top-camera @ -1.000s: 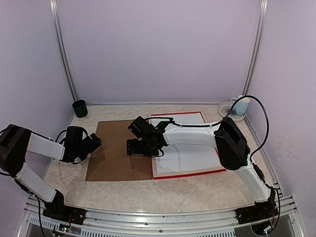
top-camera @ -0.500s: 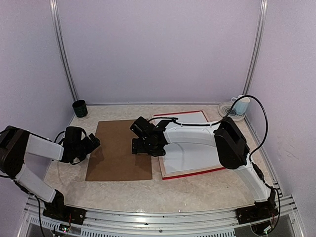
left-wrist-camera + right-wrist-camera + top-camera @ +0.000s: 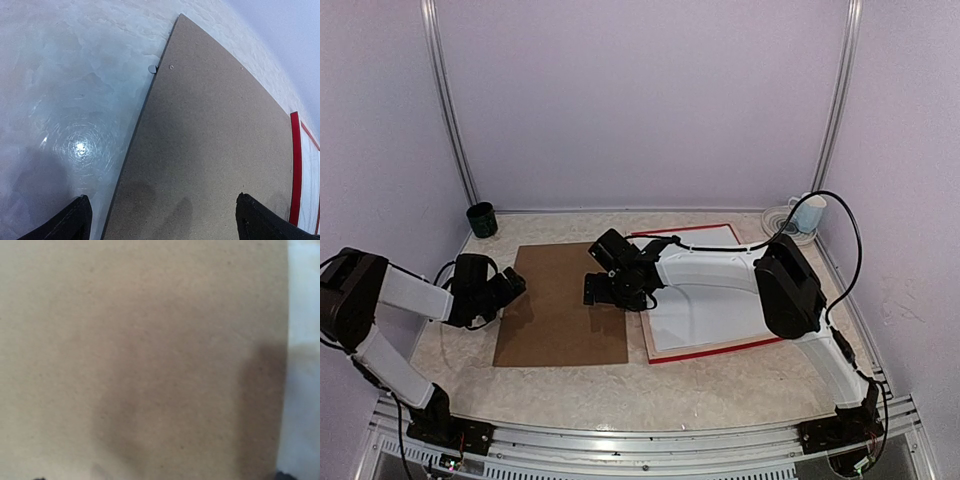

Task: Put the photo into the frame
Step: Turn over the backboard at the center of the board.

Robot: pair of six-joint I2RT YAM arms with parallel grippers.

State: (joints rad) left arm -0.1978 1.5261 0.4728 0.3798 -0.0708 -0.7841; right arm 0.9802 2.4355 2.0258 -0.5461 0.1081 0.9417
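Observation:
The red frame lies flat at the right with a white sheet inside it; I cannot tell whether that sheet is the photo. A brown backing board lies to its left. My right gripper reaches across and hovers low over the board's right edge, jaws open and empty. Its wrist view is a blur of brown board with a white strip at the right. My left gripper stands open over the board's left edge. The red frame edge shows at the far right of that view.
A dark green cup stands at the back left corner. A pale blue mug on a plate sits at the back right. A small metal tab sticks out of the board's left edge. Walls close in on three sides.
The frame has slid right and turned slightly, opening a gap to the brown board. My right gripper has drawn back a little toward the far side. The left arm barely moved.

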